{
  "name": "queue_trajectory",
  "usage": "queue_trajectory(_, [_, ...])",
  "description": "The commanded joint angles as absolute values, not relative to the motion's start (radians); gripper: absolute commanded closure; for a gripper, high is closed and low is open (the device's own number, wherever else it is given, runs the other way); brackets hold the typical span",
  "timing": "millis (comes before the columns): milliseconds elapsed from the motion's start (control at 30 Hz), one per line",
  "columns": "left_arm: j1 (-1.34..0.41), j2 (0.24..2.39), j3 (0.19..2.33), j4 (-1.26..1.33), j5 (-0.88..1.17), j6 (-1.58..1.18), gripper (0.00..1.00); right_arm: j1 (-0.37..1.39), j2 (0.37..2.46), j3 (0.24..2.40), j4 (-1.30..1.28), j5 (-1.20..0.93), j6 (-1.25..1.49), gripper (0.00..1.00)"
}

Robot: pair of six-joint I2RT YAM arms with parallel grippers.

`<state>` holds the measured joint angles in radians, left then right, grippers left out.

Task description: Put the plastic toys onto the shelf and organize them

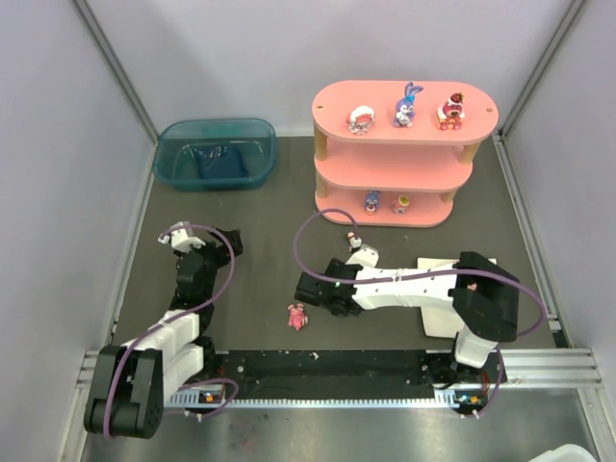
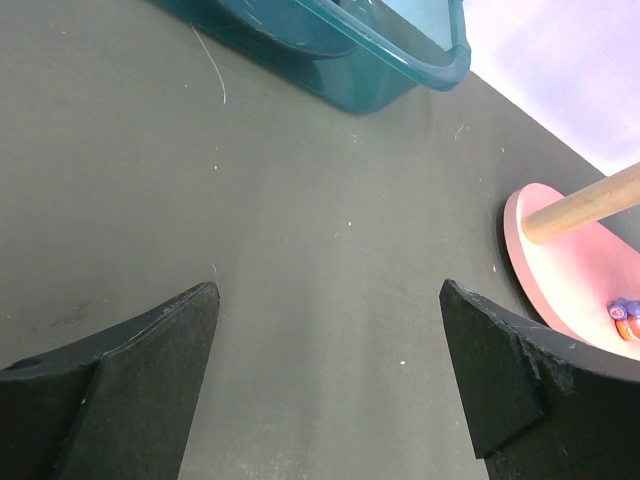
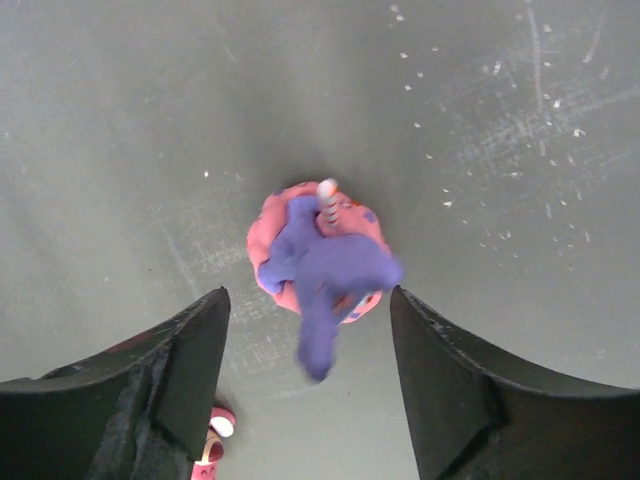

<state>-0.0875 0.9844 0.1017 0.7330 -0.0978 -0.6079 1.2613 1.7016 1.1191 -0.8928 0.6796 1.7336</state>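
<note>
5 toys [image 1: 405, 106] stand on the shelf [image 1: 332, 104]; left claw [image 2: 328, 292] wide, right claw [image 3: 308, 294] parted around another toy [image 3: 335, 268].

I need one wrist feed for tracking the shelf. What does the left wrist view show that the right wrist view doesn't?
Left wrist only: the teal bin, an end of the shelf and the open left gripper. Right wrist only: a blurred pink-and-purple toy just ahead of the open right gripper. Both: the dark table.

Purple-pink toy [image 3: 328, 272] blurred, perhaps long-eared figure; second toy [image 3: 214, 445] cut by bottom edge, kind unclear.
</note>
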Motion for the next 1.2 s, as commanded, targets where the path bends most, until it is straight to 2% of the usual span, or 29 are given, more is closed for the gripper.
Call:
queue_trajectory(0, [-0.086,0.973,0.115,0.773,-0.1,-0.611,0.02,1.285,1.672,1.12,-0.777,0.664,1.538,0.33])
queue_trajectory(200, [-0.086,0.974,0.117,0.773,-0.1,-0.611,0.02,1.351,1.622,1.164,-0.741,0.747,1.229,0.32])
queue_trajectory(333, [-0.086,0.973,0.115,0.773,-0.101,-0.609,0.02,1.368,1.546,1.12,-0.657,0.684,1.025,0.31])
queue_trajectory(467, [-0.086,0.969,0.115,0.773,-0.101,-0.611,0.02,1.373,1.373,0.898,-0.487,0.644,0.882,0.3])
queue_trajectory(500, [-0.086,0.971,0.115,0.773,-0.098,-0.611,0.02,1.373,1.276,0.847,-0.435,0.647,0.826,0.29])
queue_trajectory(667, [-0.086,0.976,0.115,0.779,-0.098,-0.612,0.02,1.373,1.007,0.512,-0.062,0.63,0.6,0.28])
queue_trajectory(733, [-0.086,0.979,0.115,0.781,-0.091,-0.614,0.02,1.37,0.936,0.445,0.027,0.629,0.51,0.28])
queue_trajectory(900, [-0.086,0.986,0.115,0.787,-0.089,-0.615,0.03,1.365,0.922,0.333,0.208,0.65,0.35,0.28])
queue_trajectory(1167, [-0.086,0.982,0.114,0.785,-0.092,-0.612,0.03,1.278,0.962,0.241,0.434,0.571,0.282,0.28])
